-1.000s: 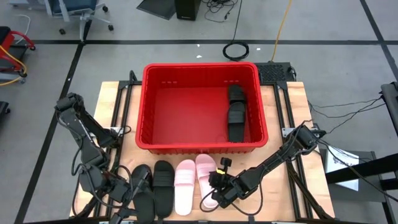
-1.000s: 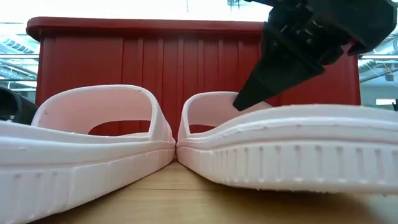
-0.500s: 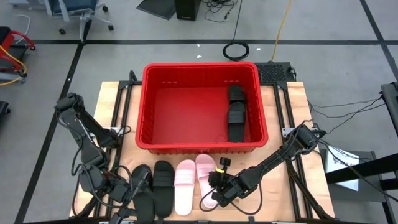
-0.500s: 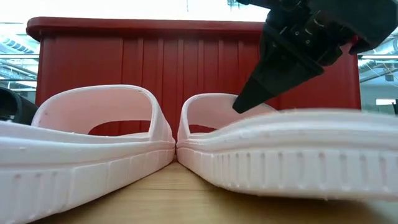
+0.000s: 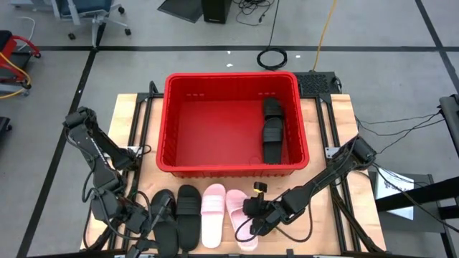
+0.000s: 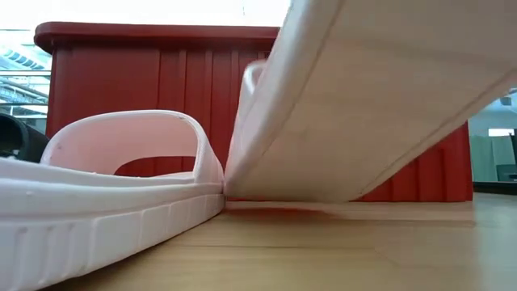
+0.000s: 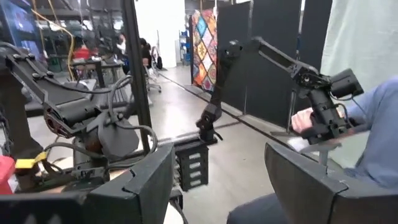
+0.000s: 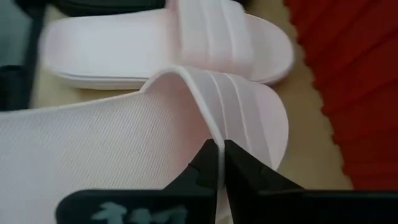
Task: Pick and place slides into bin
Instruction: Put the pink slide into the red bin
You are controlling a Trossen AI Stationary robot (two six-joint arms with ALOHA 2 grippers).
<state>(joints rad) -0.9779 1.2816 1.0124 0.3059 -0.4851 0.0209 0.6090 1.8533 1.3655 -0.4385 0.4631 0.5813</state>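
The red bin (image 5: 231, 86) stands at the table's far middle with one black slide (image 5: 272, 131) lying inside along its right wall. In front of it lie two black slides (image 5: 178, 217) and a pink slide (image 5: 213, 213) flat on their soles. A second pink slide (image 5: 242, 218) is tipped up, with my right gripper (image 5: 253, 213) shut on its strap. My left gripper (image 5: 152, 218) waits open at the near left, over the black slides, pointing level and touching nothing. My right gripper pinches the rear edge of the pink slide's strap (image 8: 211, 134) between its two fingers (image 8: 239, 163), near the strap's right side, a single layer. It comes slanting down from the table's right. The slide is tilted: its left edge (image 6: 234, 192) rises off the table toward the heel, beside the other pink slide, and its sole (image 6: 380, 97) is raised.
The bin's near wall (image 6: 161, 89) stands close behind the slides. Bare wood (image 5: 337, 143) lies right of the bin. Beyond the table, a person's hand (image 7: 305, 121) shows in the left wrist view beside other arms.
My right gripper has gone up, taking the pink slide's strap with it. The slide, flat on the table before, has tipped up: its right side has lifted and so has its left edge, next to the other pink slide.
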